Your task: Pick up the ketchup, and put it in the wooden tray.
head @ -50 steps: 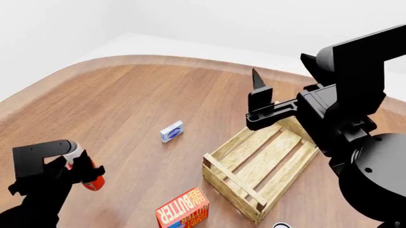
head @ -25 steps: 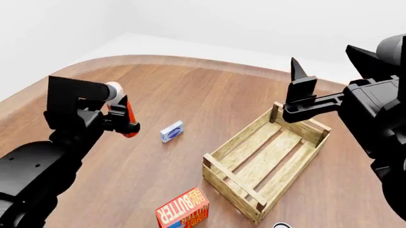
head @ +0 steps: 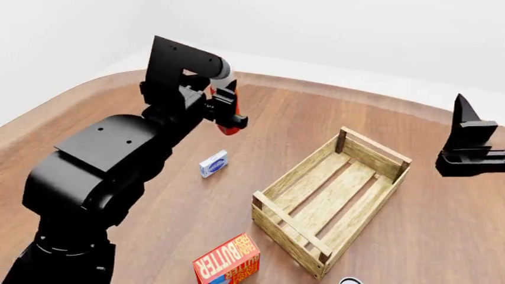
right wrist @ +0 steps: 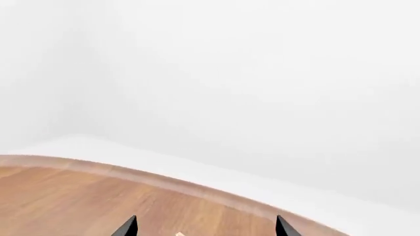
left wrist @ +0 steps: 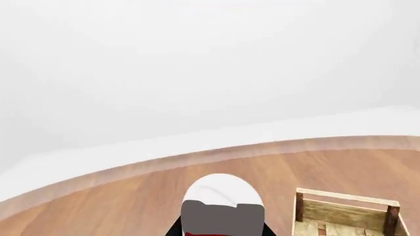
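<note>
We have the ketchup (head: pixel 228 116) gripped in our left gripper (head: pixel 226 111), lifted well above the table (head: pixel 94 106) on the far left side, with its white cap pointing up toward the back edge and its orange-red body slanting down toward the wooden tray (head: pixel 332 201); in the left wrist view the ketchup (left wrist: pixel 222 194) shows as a pale rounded top right at the gripper, so the jaws are clamped on it. What the coming move turns on, as we judge it, is that the wooden tray lies to our right of the bottle and nearer to us, well apart from it, its long axis running diagonally from the near corner toward the far right; the left wrist view catches only one end wall of the wooden tray (left wrist: pixel 346 206), off to the side, so the bottle is not yet over the opening. We would carry it across and lower it with its length along the slats. Our right gripper (head: pixel 467 139) hangs beyond the tray's far right end, holding nothing, and its two fingertips (right wrist: pixel 129 227) stand spread apart in the right wrist view. A small blue box (head: pixel 213 163) and the butter box (head: pixel 228 262) rest on the table away from that path
</note>
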Robot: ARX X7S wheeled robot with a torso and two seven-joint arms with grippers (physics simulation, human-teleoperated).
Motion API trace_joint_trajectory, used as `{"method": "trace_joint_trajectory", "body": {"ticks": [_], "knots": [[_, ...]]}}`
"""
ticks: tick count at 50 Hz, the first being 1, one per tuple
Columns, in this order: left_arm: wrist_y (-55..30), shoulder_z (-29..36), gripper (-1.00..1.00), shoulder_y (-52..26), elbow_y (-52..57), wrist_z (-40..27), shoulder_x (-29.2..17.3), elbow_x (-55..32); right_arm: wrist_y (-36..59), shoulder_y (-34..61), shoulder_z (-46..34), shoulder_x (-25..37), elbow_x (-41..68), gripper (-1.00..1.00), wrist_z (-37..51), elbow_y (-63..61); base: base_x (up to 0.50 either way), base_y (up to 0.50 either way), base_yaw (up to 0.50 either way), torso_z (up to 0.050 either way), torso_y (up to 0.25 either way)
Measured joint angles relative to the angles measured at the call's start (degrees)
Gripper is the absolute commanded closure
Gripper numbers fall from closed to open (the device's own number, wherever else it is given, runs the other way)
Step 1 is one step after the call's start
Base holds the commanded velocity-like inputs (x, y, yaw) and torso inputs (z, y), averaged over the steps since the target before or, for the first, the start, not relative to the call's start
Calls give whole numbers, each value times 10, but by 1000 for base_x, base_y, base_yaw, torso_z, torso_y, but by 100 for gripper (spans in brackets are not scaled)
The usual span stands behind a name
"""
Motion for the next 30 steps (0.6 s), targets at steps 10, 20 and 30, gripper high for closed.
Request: {"method": "trace_joint_trajectory", "body": {"ticks": [10,20,30], "knots": [[44,45,100,-44,-79,16,59,12,13,-101,151,39,57,-100,16,-11,0,0,0,0,1],[84,88,100,-72,-137,18,101,1,40,-189,296,52,103,-100,18,-16,0,0,0,0,0],[154,163,100,-100,-205,-4,119,-51,69,-279,449,54,139,-100,-9,-17,0,0,0,0,0]]}}
